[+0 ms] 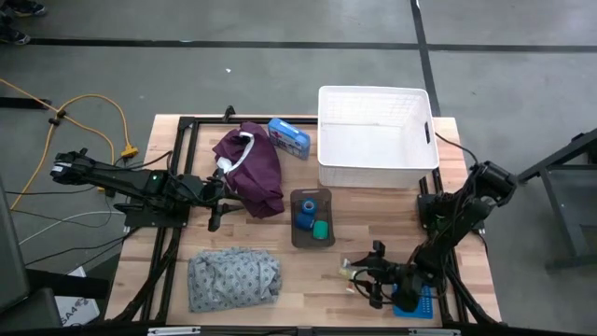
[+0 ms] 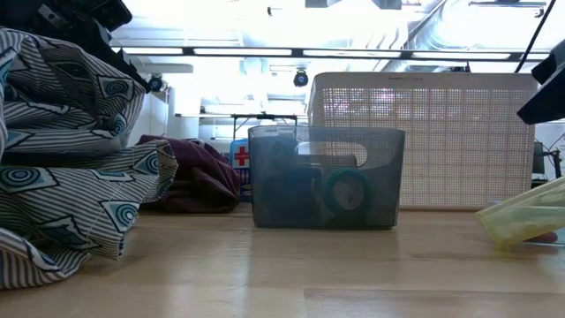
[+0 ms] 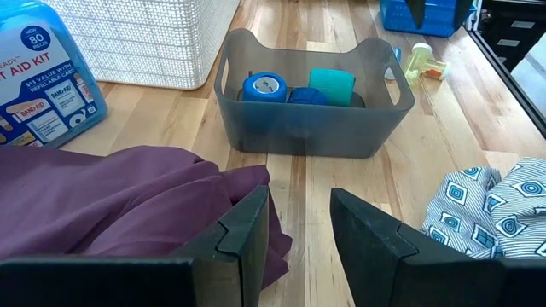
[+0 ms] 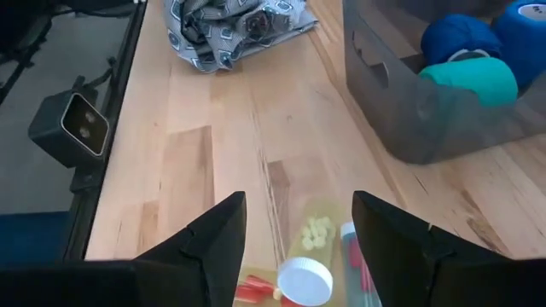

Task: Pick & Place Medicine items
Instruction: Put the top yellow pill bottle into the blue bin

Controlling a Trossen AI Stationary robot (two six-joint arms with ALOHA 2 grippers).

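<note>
Two blue rolls (image 3: 264,87) and a green roll (image 3: 331,83) lie inside the grey bin (image 1: 300,233) at mid-table. A clear yellowish pill bottle (image 4: 317,234) with a white cap (image 4: 305,280) lies on its side on the wood near the near edge, with a pinkish-red piece (image 4: 256,290) beside it. My right gripper (image 4: 299,209) is open, its fingers still well above the bottle without touching it. My left gripper (image 3: 299,200) is open at the edge of the maroon garment (image 3: 128,205), left of the bin.
A white mesh basket (image 1: 373,140) stands at the far edge, with a blue first-aid box (image 1: 289,137) to its left. The grey patterned cloth (image 1: 233,277) lies near the near-left corner. A blue object (image 1: 415,301) sits under my right arm. Bare wood lies between cloth and bottle.
</note>
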